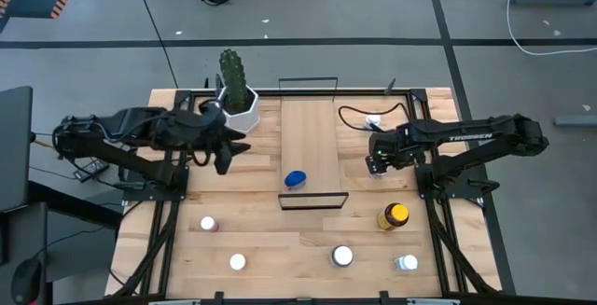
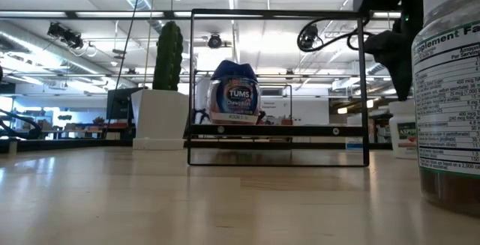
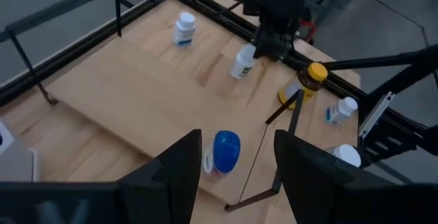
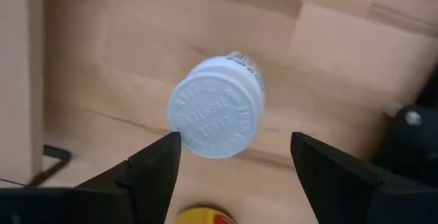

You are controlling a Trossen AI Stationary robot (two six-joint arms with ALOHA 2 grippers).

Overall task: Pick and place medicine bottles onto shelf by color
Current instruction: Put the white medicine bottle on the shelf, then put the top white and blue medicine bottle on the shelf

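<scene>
High view: your blue-lidded bottle point(image 1: 295, 179) sits on the shelf point(image 1: 311, 137) near its front wire rail point(image 1: 313, 200), a bit left of centre. The low view shows it as a Tums bottle point(image 2: 233, 95) standing inside the rail frame. The rest of the shelf board is bare wood.

Right of the shelf, a white-capped bottle point(image 4: 217, 107) stands on the worktop point(image 1: 280, 244) directly under your right pincer point(image 1: 377, 162). In the right wrist view the fingers point(image 4: 154, 169) are spread wide on either side of the cap, not touching it. Left wrist view shows the same bottle point(image 3: 242, 62) just below that pincer.

Your left pincer point(image 1: 227, 154) hangs over the worktop left of the shelf, just beside the white cactus pot point(image 1: 239, 107). Its fingers point(image 3: 179, 171) are spread, holding nothing, with the blue lid point(image 3: 226, 148) seen between them farther off.

Other bottles on the worktop:
- amber bottle with yellow cap point(image 1: 393, 215), right of the front rail
- small white-capped bottle point(image 1: 406, 263), front right
- larger white-capped bottle point(image 1: 342, 256), front centre
- white-capped bottle point(image 1: 238, 261), front left
- pinkish bottle point(image 1: 207, 223), left front
- one more white bottle point(image 3: 184, 28) near the far right corner, seen in the left wrist view
</scene>
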